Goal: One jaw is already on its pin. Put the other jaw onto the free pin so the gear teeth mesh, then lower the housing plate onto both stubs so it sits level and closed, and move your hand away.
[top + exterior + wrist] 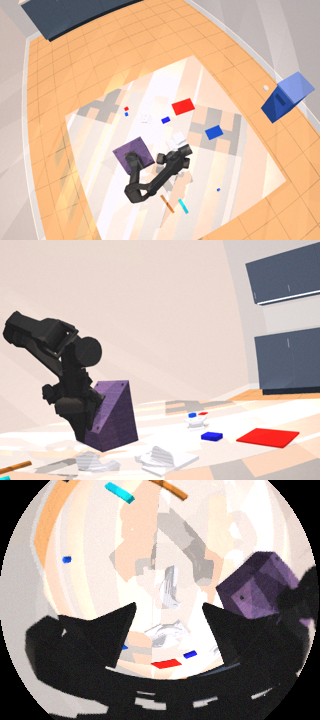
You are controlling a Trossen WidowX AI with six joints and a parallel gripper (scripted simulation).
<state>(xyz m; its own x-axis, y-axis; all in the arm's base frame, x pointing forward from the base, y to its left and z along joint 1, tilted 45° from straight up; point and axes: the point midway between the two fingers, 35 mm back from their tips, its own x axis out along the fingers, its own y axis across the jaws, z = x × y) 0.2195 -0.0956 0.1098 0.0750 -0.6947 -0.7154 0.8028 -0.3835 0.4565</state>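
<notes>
The white base (179,138) (184,460) lies on the table with a white ribbed jaw (162,457) on it; the base and jaw are too pale to separate in the wrist view. The loose white jaw (89,462) (170,587) lies beside the base, apart from it; the arm hides it in the top view. A white part (145,118) (195,422), seemingly the housing plate, stands farther back, near the small blue and red blocks. My gripper (85,435) (170,606) is open and empty, above the loose jaw. The pins and gear teeth cannot be made out.
The purple wedge mount (121,155) (118,426) (252,590) stands beside the gripper. A dark blue block (165,120) (211,436) and a red plate (183,106) (267,437) lie beyond the base. Orange (167,204) and cyan (183,205) bars lie on the other side.
</notes>
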